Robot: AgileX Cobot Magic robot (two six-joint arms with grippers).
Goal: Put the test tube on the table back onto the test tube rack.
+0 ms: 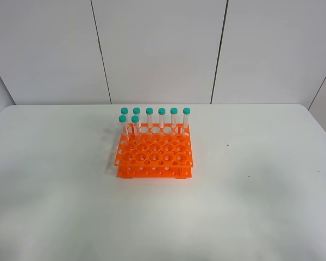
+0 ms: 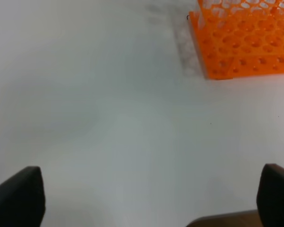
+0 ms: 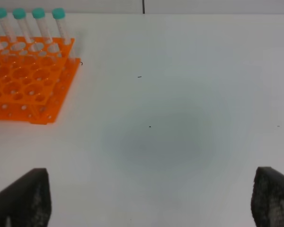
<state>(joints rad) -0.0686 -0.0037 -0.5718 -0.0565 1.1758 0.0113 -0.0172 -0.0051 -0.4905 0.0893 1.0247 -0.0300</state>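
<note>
The orange test tube rack (image 1: 155,155) stands in the middle of the white table (image 1: 255,185). Several teal-capped test tubes (image 1: 162,117) stand upright in its back row, and two more (image 1: 129,124) stand in the second row at the left. I see no test tube lying on the table in any view. The left gripper (image 2: 147,194) is open and empty, over bare table to the left of the rack (image 2: 241,42). The right gripper (image 3: 147,195) is open and empty, to the right of the rack (image 3: 23,90). Neither arm shows in the exterior high view.
White wall panels (image 1: 157,49) stand behind the table's far edge. Bare tabletop lies on both sides of the rack and in front of it. A brown patch beyond the table's near edge shows at the bottom of the left wrist view.
</note>
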